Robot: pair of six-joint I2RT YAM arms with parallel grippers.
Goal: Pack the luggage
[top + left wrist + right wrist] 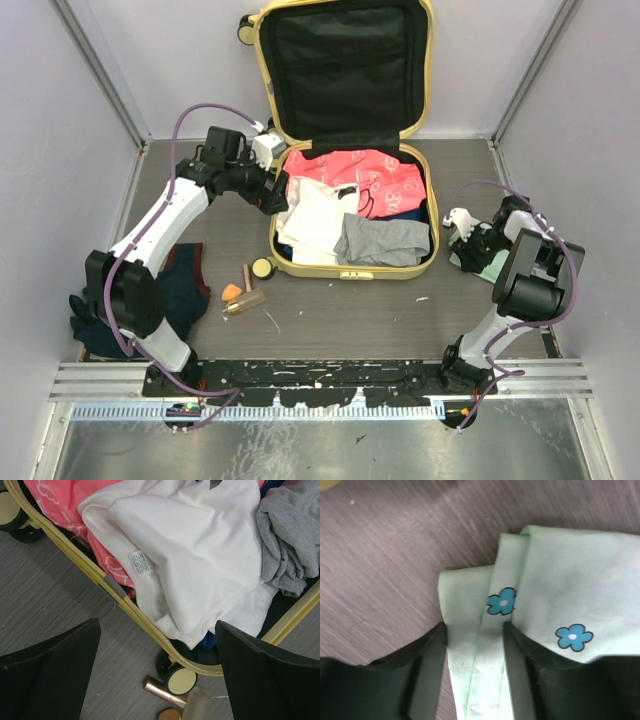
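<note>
the luggage (320, 268) lies open at the far middle of the desk (340, 325). its tray is flat and its lid stands up against the far wall. it is a pale-yellow hard-shell suitcase with rounded corners, black lining and small yellow-and-black wheels. a pink garment (350, 170), a white t-shirt (315, 215) and a grey garment (385, 240) are heaped in the tray.

the shell should be stiff and smooth, probably slippery under fingers, and the wheels may let it creep if pushed. the yellow rim looks like the surest hold, with the lid's top edge best for swinging it shut. the clothes are soft and bulky and may need pressing down first.

the left gripper (275, 195) hangs over the suitcase's left rim with its fingers spread wide, holding nothing. the right gripper (474, 650) is low over a mint-green flowered cloth (560, 580) on the desk right of the suitcase. a fold of the cloth runs between its fingers, but i cannot tell whether they are pinching it.
</note>
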